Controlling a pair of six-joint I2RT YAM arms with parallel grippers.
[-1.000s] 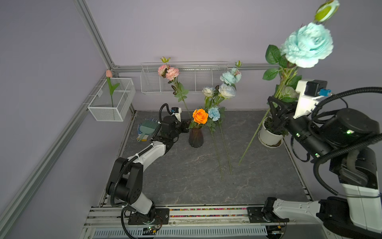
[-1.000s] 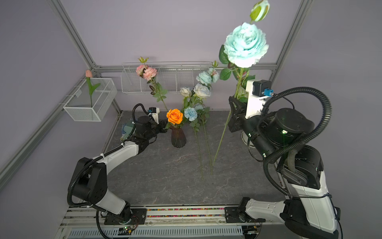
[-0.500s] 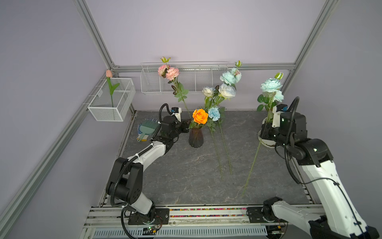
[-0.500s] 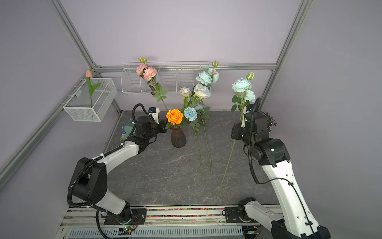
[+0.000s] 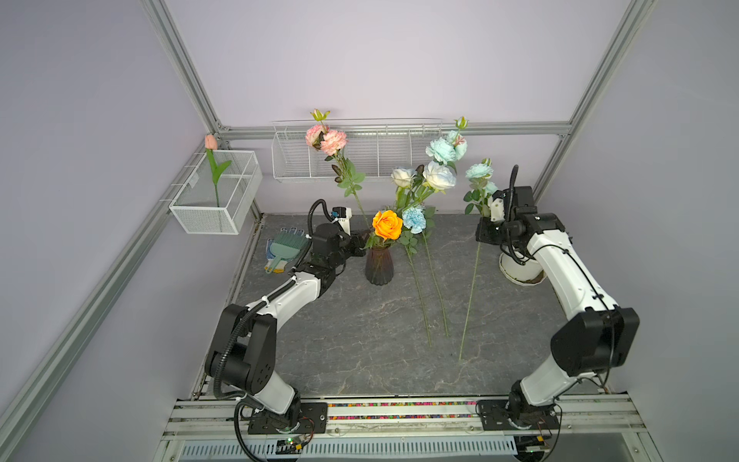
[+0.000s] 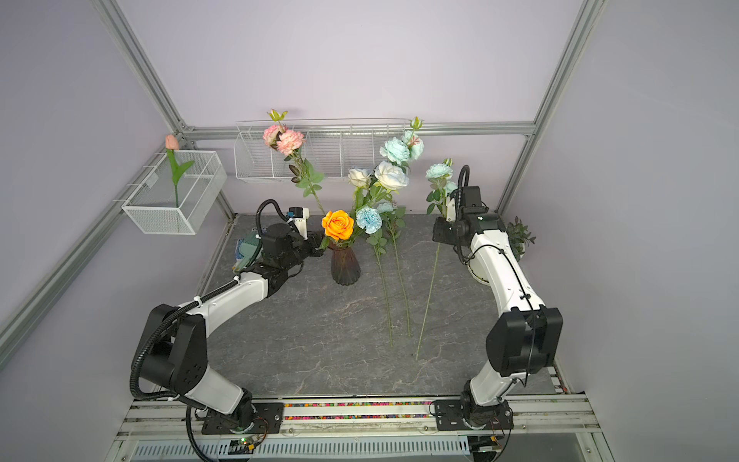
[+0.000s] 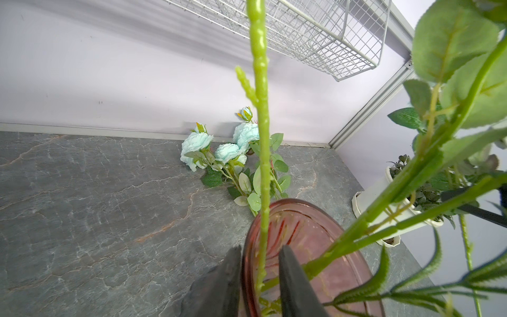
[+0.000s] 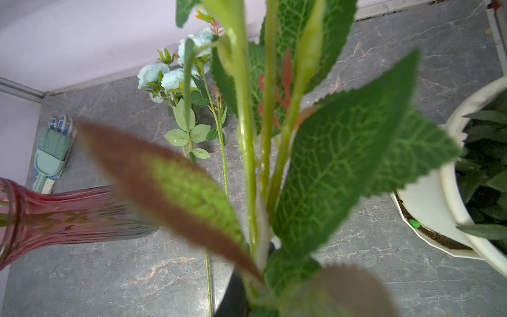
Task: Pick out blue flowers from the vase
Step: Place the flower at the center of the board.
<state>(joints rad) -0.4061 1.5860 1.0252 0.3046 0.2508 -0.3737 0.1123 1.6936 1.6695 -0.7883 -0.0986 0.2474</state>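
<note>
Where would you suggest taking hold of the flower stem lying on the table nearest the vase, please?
Take the flower stem on its bare lower stretch, coming straight down from above and closing across it. There it lies flat, thin and leafless; farther back it carries leaves. The vase stands well clear to its left, but a neighbouring stem runs close alongside, so I would go carefully.

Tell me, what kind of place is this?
Probably a robot lab cell: aluminium frame posts, a base rail carrying the left arm and right arm, and a flower vase staged between them.
</note>
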